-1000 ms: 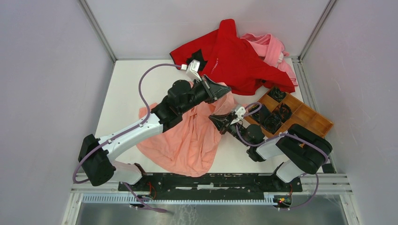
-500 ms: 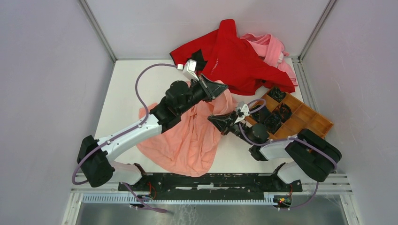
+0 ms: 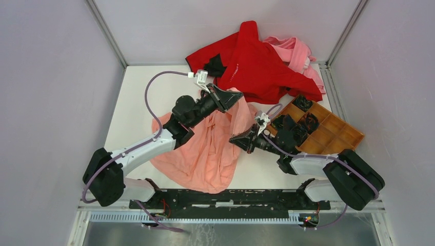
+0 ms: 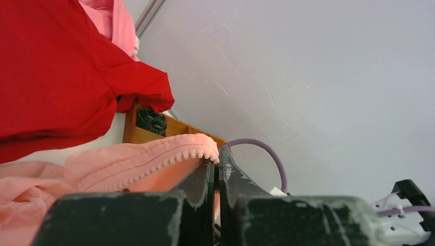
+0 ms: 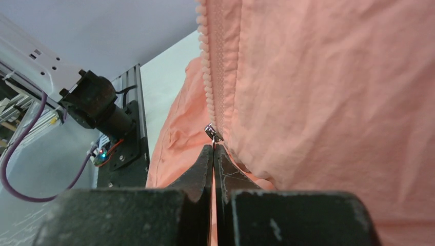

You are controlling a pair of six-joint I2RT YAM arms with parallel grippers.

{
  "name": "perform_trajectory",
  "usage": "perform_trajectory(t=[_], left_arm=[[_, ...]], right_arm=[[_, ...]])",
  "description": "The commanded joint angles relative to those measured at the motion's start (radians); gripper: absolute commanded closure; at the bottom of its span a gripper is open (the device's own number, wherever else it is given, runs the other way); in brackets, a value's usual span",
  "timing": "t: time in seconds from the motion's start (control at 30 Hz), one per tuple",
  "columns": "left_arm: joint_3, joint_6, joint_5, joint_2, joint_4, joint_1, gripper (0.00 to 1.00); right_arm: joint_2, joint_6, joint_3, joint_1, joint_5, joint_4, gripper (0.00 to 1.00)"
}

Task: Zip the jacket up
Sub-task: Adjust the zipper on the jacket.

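jacket (image 3: pixel 208 154) heaped mid-table (image 3: pixel 136 97), spilling toward 6 o'clock. left gripper (image 4: pixel 216 163) at its 12 o'clock end, jaws clenched on the toothed zipper edge. right gripper (image 5: pixel 213 148) at 3 o'clock, jaws pinching the zipper pull (image 5: pixel 212 132).

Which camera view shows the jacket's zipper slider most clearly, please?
The right wrist view: the metal slider sits pinched at the right claw's closed tips on the jacket. The left wrist shows only zipper teeth; top external, nothing of it.

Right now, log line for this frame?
left gripper: shut on jacket zipper edge | right gripper: shut on zipper pull | zip top: open
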Motion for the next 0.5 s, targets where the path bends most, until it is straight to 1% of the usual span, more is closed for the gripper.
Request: perform_trajectory(t=[0.0, 0.2, 0.37, 0.47], left_arm=[[-0.053, 0.065, 0.089, -0.003, 0.229, 0.045, 0.98], [-0.125, 0.069, 0.201, 0.022, 0.428, 0.065, 0.98], [-0.164, 0.08, 0.292, 0.069, 0.569, 0.072, 0.98], [-0.184, 0.101, 0.313, 0.095, 0.618, 0.073, 0.98]], right_arm=[[0.011, 0.041, 0.004, -0.032, -0.119, -0.104, 1.0], [0.001, 0.009, -0.005, -0.048, -0.135, -0.207, 1.0], [0.063, 0.057, -0.001, -0.08, -0.243, -0.21, 1.0], [0.08, 0.048, 0.007, -0.084, -0.287, -0.226, 1.0]])
